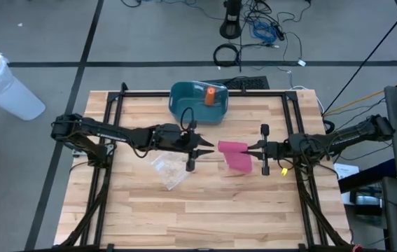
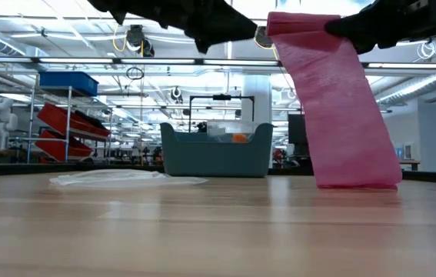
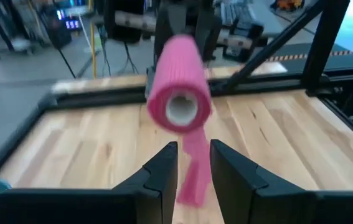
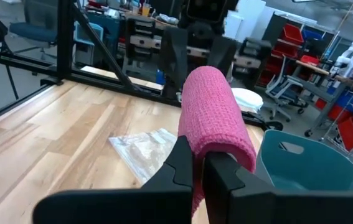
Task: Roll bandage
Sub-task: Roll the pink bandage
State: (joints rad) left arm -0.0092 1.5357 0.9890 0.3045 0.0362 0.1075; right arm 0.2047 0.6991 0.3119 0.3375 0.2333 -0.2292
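**Kid:** Right up close are two dark fingers [image 4: 192, 163] pinching a fat pink roll. What is it?

**Helper:** That is the bandage [image 1: 234, 155]. The fingers belong to the right claw [image 1: 251, 148], and it is squeezed shut on one end of the roll. It holds the roll up in the air, over the middle of the counter [image 1: 205, 210].

**Kid:** Why is a pink strip hanging down?

**Helper:** Part of the bandage is not wound up yet. The loose tail drops from the roll, and its bottom end looks like it rests on the wood.

**Kid:** What about the other claw?

**Helper:** The left claw [image 1: 206, 146] is at the other end of the roll, facing the round hole in the middle. Its fingers are a little apart and hold nothing.

**Kid:** Is the bandage heavy?

**Helper:** I think it is very light. It looks soft and stretchy, like a knitted sock. The tail will flop and bend, and it may stick to itself a bit.

**Kid:** So where should you grab it?

**Helper:** I would take the roll by its ends, where it is wound thick and firm. Grabbing the floppy tail would just pull it crooked.

**Kid:** What else is there?

**Helper:** A clear plastic wrapper [image 1: 169, 168] lies just beside the left claw, and a teal tub [image 1: 184, 99] sits at the back
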